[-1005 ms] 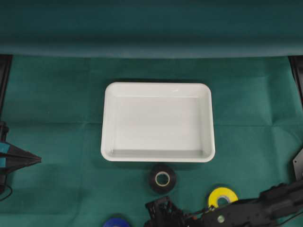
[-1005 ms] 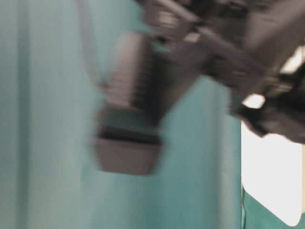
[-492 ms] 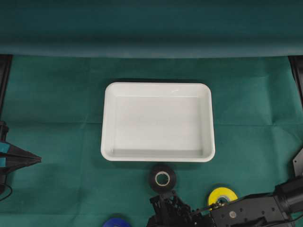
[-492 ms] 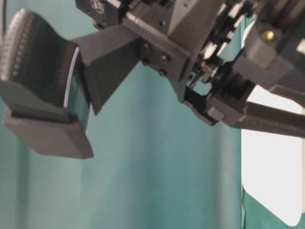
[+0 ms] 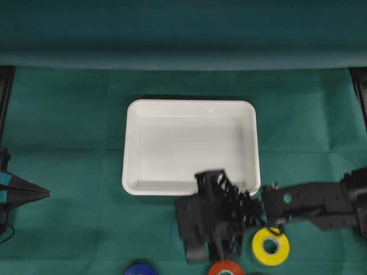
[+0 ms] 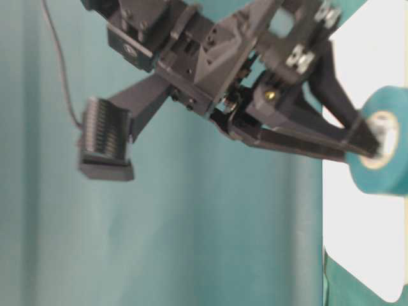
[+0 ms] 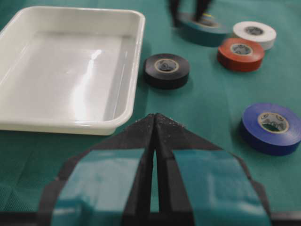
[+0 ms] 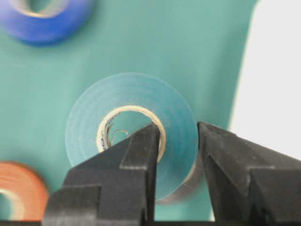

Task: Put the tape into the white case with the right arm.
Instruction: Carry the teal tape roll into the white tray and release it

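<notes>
1. While the right gripper (image 8: pixel 176 136) grips it, the teal tape (image 8: pixel 129 127) sits between the jaws: one finger goes through the core hole, the other presses on the outer side of the ring.
2. In the table-level view the same tape (image 6: pixel 386 140) hangs at the finger ends in front of the white case (image 6: pixel 363 210), clear of the cloth.
3. From above, the right arm (image 5: pixel 309 200) reaches in from the right, and its wrist covers the near rim of the case (image 5: pixel 133 143). Only part of the tape can be seen there.
4. The case is empty and lies in the middle of the green counter (image 5: pixel 69 132).
5. A black roll (image 7: pixel 166 70) lies just beside the middle of the case's right side in the left wrist view; whether they touch I cannot tell.
6. Further out lie a red roll (image 7: pixel 241 53), a white roll (image 7: pixel 254 33) and a blue roll (image 7: pixel 271 127), all flat and apart from each other.
7. A yellow roll (image 5: pixel 270 246) lies near the lower edge of the overhead view, just under the right arm.
8. The left gripper (image 7: pixel 154 123) is at the left edge, well apart from the case. Its jaws with teal patches are closed, tips together, with nothing between them.
</notes>
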You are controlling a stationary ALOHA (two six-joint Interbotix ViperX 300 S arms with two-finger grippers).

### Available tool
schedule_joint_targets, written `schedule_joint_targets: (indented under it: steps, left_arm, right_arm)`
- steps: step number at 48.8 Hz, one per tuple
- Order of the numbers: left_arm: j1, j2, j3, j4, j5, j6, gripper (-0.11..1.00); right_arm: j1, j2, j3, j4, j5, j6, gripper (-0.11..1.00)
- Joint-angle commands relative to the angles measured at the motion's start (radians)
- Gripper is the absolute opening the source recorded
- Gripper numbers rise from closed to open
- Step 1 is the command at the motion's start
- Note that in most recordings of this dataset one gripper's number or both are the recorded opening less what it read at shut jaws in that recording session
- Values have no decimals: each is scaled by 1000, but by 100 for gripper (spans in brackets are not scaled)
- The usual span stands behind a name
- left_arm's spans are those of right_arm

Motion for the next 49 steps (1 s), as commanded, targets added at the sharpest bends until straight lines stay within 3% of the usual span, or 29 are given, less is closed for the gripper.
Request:
schedule_joint_targets:
  steps: [1,13,22,49]
  left_arm:
    - [3,9,-12,-2,-5,0,0]
    - [3,9,-12,-2,-5,0,0]
    - [3,9,-12,-2,-5,0,0]
    - [3,9,-14,-2,-5,2,0]
  right_arm:
    - [-63,-38,0,-20,-5,2,0]
    - [-204,-29,26,-89,-37,-2,0]
    - [-256,-29,44,-103,-84,-2,0]
    - [-268,-11,72,-103,-158,2,0]
